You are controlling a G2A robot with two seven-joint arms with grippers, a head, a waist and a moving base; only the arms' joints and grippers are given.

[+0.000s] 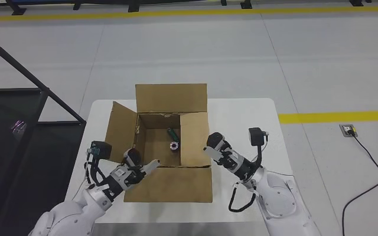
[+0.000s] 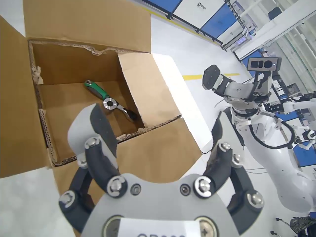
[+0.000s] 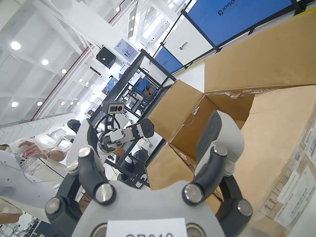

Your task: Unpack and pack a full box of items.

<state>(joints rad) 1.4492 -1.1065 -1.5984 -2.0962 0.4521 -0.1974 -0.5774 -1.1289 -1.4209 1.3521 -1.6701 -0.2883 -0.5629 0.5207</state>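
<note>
left pincer [image 2: 157,127] & right pincer [image 3: 151,125] wide, empty — flanking box [image 1: 171,96] w/ ratchet [image 2: 108,101] inside.

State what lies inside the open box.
A green-handled ratchet lies on the box floor. A flap covers part of the floor, so more could hide there.

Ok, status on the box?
Left gripper open by near flap; right gripper open beside box. Green-handled ratchet on box floor. Side flap leaning over opening.

Open box [image 2: 81,20], 1 green-handled ratchet [image 2: 108,99] on its floor; left gripper [image 2: 158,124] empty, fingers [image 2: 101,127] spread above front flap.
</note>
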